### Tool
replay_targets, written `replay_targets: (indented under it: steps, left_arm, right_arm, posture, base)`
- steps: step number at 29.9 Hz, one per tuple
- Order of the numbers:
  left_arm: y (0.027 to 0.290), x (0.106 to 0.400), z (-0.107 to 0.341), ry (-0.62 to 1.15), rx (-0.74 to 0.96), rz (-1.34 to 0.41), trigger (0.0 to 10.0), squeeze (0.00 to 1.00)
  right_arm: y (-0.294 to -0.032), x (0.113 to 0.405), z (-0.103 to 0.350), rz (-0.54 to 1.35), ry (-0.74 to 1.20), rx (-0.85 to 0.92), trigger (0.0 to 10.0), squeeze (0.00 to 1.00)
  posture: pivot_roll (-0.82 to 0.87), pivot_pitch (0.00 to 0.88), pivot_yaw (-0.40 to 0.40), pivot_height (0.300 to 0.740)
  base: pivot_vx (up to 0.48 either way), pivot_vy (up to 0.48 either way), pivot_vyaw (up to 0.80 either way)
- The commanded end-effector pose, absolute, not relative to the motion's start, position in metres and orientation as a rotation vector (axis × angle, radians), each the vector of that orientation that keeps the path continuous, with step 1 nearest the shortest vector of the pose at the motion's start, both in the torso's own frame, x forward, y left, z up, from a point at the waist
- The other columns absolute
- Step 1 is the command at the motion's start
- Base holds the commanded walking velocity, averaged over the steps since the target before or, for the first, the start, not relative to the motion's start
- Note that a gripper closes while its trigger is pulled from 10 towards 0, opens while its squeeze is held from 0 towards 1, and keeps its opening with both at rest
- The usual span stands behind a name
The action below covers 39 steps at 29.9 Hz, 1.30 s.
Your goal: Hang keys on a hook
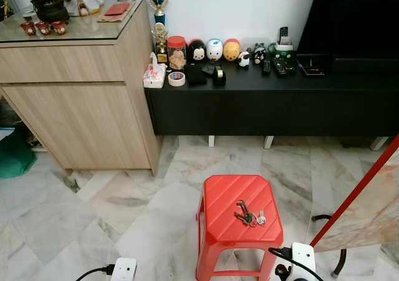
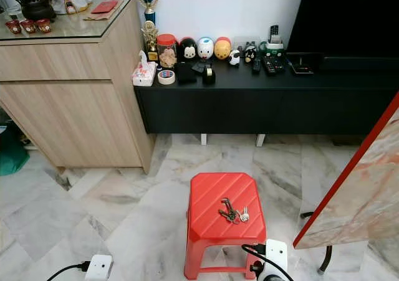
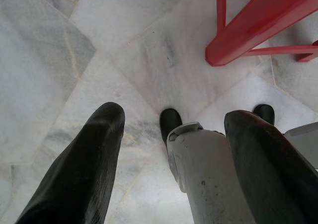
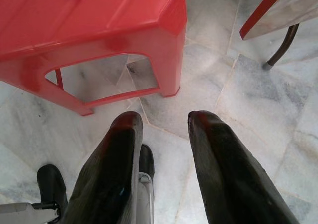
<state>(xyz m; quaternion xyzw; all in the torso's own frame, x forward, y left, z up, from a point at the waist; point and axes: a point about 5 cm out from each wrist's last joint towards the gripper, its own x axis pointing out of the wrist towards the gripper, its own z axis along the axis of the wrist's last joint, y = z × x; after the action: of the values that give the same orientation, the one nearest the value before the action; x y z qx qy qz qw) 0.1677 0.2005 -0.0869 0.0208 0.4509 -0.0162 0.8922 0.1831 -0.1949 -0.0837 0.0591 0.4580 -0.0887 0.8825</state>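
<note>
Left eye view puts the keys [image 1: 249, 215] in the lower centre of the frame, lying loose on the flat top of a red stool [image 1: 219, 201], near its middle. No hook can be made out anywhere in the pictures, so where the bunch must finally go is unknown from here. Both arms hang low. The left gripper [image 3: 171, 159] points at the marble floor [image 3: 59, 60] with its fingers wide apart and empty, the stool's legs at the upper right of that frame. The right gripper [image 4: 164, 159] hangs beside the stool, fingers parted and holding nothing, with the keys just at the top edge of its frame. The main risk, as I judge it, is in the pick: the keys lie flat on smooth plastic, so long fingers closing on them may slide them toward the edge and off onto the floor, or catch only one key while the rest dangle and slip. A light stool may also shift or tip if pressed from above. The red-edged board [image 1: 368, 197] leaning at the right could snag the right arm.
</note>
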Motion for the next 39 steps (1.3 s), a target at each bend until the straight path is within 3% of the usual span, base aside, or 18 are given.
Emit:
replay_targets:
  steps: [1,39]
  left_arm:
    - [0.2009,0.1638,-0.0886,0.947,0.039,-0.033,10.0,0.00]
    - [0.2014,0.1643,-0.0883,0.943,0.032,-0.027,10.0,0.00]
  right_arm:
    - [-0.1945,0.1819,-0.0842,-0.190,0.951,0.130,10.0,0.00]
    - [-0.1942,0.1828,-0.0839,-0.176,0.955,0.109,10.0,0.00]
  posture:
    - [0.03,0.000,-0.008,0.740]
    - [0.03,0.001,-0.010,0.740]
  base:
    - [0.000,0.000,0.00]
    - [0.013,0.000,0.00]
